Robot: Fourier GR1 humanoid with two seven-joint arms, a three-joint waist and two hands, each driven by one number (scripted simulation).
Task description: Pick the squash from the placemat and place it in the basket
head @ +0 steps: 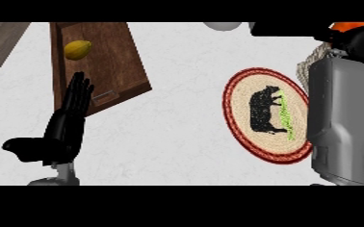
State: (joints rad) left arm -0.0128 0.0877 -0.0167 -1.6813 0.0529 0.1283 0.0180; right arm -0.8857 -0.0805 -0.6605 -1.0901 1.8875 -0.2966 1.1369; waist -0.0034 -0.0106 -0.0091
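Note:
The round woven placemat (pixel 241 120) with a red rim and a black cow figure lies at the right, with nothing on it. My right forearm rises along the right edge. My right hand (pixel 348 43) is at the top right corner, curled round an orange squash (pixel 347 26), of which only a sliver shows. Just below the hand, part of the woven basket (pixel 313 60) peeks out from behind the forearm. My left hand (pixel 68 120) rests open at the lower left, fingers up.
A brown wooden tray lies at the upper left with a yellow lemon (pixel 77 49) on it. A pale rounded object (pixel 224 25) shows at the top edge. The counter is white marble.

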